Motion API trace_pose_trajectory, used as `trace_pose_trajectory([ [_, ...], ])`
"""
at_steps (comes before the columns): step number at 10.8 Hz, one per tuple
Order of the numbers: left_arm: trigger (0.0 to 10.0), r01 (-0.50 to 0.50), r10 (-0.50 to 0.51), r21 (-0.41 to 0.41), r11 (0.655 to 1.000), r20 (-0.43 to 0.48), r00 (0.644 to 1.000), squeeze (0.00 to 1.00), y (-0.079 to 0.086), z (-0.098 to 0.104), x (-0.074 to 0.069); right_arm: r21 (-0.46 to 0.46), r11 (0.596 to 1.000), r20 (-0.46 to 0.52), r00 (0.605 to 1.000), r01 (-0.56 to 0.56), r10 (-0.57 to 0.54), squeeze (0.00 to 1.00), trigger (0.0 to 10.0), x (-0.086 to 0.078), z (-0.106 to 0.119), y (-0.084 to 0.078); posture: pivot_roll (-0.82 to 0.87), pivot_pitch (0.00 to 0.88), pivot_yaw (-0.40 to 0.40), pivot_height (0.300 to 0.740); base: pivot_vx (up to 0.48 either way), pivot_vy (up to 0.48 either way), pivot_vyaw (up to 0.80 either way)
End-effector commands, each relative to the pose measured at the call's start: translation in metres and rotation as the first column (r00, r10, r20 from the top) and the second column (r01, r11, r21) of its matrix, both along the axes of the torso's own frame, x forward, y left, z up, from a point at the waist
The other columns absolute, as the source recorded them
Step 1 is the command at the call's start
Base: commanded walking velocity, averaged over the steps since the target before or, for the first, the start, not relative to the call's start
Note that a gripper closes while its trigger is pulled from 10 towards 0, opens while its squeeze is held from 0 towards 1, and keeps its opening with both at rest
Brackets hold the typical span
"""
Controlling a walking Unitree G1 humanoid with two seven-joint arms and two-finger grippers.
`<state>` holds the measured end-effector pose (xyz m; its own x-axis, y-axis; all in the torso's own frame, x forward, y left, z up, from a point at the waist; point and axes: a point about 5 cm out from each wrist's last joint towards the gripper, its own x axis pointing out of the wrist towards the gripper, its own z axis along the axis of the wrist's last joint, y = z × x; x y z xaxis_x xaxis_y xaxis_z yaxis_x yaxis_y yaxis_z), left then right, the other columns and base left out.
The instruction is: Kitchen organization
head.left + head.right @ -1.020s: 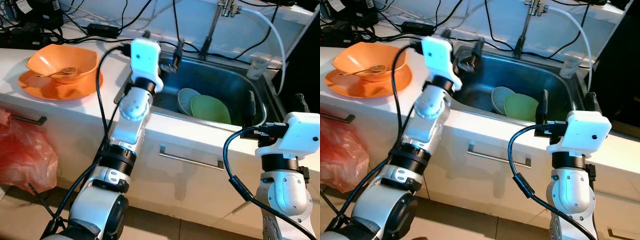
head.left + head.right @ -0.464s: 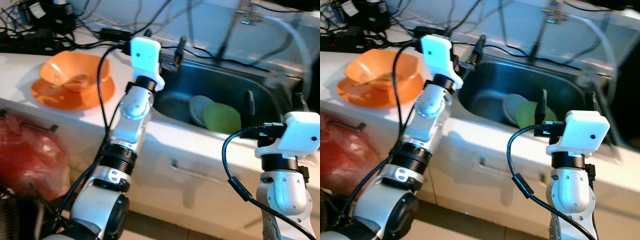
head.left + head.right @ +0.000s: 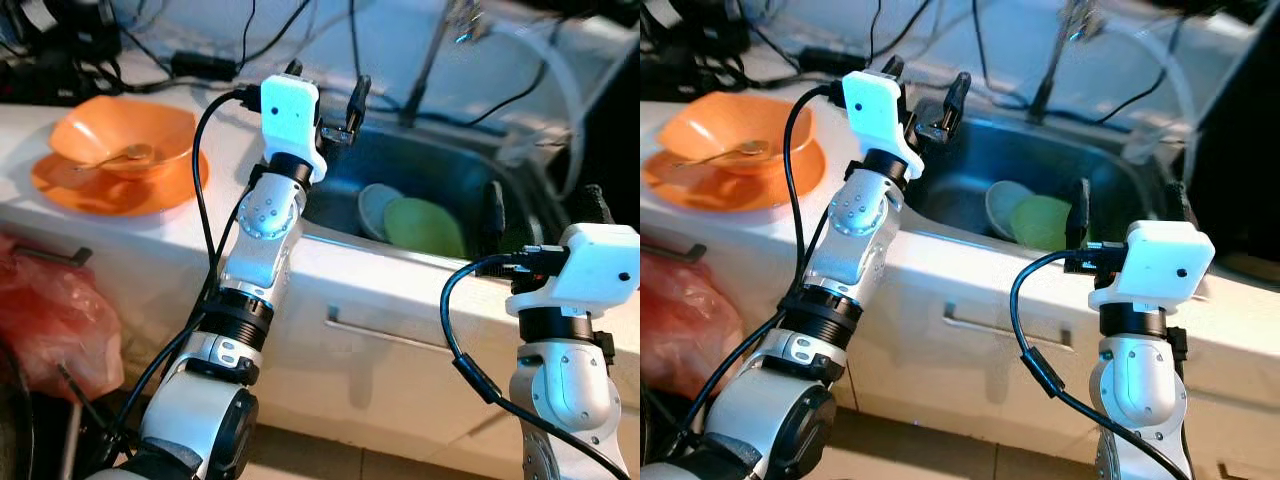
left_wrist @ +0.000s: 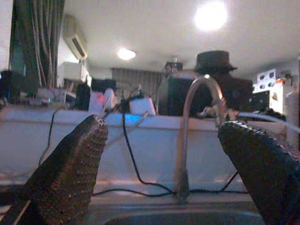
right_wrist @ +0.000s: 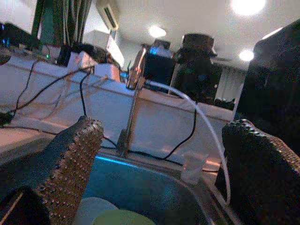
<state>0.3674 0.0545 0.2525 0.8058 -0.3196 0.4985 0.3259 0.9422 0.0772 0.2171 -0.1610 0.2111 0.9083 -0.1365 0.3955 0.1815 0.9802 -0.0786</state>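
A steel sink is set in the white counter and holds a green plate leaning over a pale grey plate. My left gripper is open above the sink's near left corner, pointing at the faucet. My right gripper is open at the sink's front right rim, with the green plate below and ahead of it. On the counter to the left, an orange bowl with a spoon sits on an orange plate.
A red plastic bag hangs at the cabinet front on the left. A drawer handle runs below the sink. Black cables lie along the back ledge. A clear cup and a white hose stand by the sink's right rim.
The whole picture swayed sideways and back, so the head camera moved. Both grippers keep the same open pose, and the plates and bowl lie as before.
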Motion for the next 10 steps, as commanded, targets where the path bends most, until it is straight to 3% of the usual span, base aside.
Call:
trace_pose_trajectory([
  [1, 10.0, 0.028, -0.028, 0.022, 0.999, 0.002, 1.000, 0.00, -0.0067, 0.0017, -0.0008, -0.012, 1.000, -0.011, 1.000, 0.014, -0.014, 0.00, 10.0, 0.0003, -0.0001, -0.0025, 0.10, 0.000, -0.115, 0.740, 0.368, 0.000, 0.00],
  [7, 10.0, 0.035, -0.035, 0.013, 0.999, -0.008, 0.999, 0.00, -0.0088, 0.0008, -0.0023, -0.011, 1.000, -0.012, 1.000, 0.016, -0.016, 0.00, 10.0, 0.0003, -0.0003, -0.0026, 0.09, 0.000, -0.117, 0.740, 0.319, 0.000, 0.00],
  [10, 10.0, 0.040, -0.040, -0.001, 0.999, -0.010, 0.999, 0.00, -0.0095, -0.0008, -0.0043, -0.011, 1.000, -0.016, 1.000, 0.015, -0.015, 0.00, 10.0, 0.0003, -0.0017, -0.0021, 0.10, 0.000, -0.116, 0.740, 0.000, 0.000, 0.00],
])
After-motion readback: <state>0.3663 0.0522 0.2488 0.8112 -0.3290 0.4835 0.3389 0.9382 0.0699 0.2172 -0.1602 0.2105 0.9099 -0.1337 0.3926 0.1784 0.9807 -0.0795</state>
